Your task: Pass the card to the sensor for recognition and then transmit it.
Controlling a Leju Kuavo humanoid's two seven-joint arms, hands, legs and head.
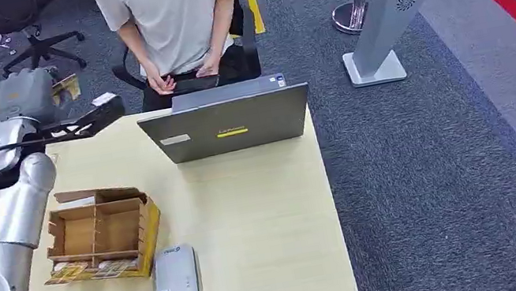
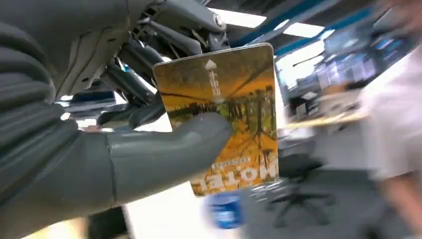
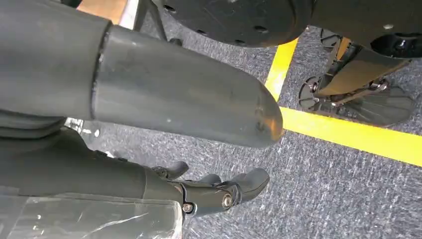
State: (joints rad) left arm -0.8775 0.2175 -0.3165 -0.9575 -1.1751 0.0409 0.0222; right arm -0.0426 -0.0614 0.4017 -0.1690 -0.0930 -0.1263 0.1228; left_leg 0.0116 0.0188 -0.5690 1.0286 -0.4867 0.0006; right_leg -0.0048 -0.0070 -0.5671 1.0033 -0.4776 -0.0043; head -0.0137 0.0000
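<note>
Nearest the robot, at the table's front edge around 6 o'clock, lies the grey card sensor [image 1: 176, 278], flat on the wood with nothing on or over it. Just beside it, toward 9 o'clock, sits the open cardboard box [image 1: 100, 233] with its dividers; printed cards lie along its near rim.

The left arm rises along the table's 9 o'clock side, and the left hand [image 1: 79, 126] is held up past the far left corner, around 11 o'clock from the box. The left wrist view shows that hand pinching the card [image 2: 224, 117], thumb pressed across its yellow printed face and darker fingers behind it. The card is upright, in the air, well apart from the sensor.

The right hand [image 3: 214, 191] hangs low over grey carpet near a yellow floor line, fingers loosely apart with nothing between them.

Farther off, at 12 o'clock, a closed-angle laptop [image 1: 227, 123] stands at the table's far edge, and behind it a person [image 1: 172, 16] in a pale shirt sits with hands together in the lap.

Assessment: the card is secured in the grip. Whether it has been read cannot be judged; its position in the air suggests the carry to the sensor, which is not completed.
</note>
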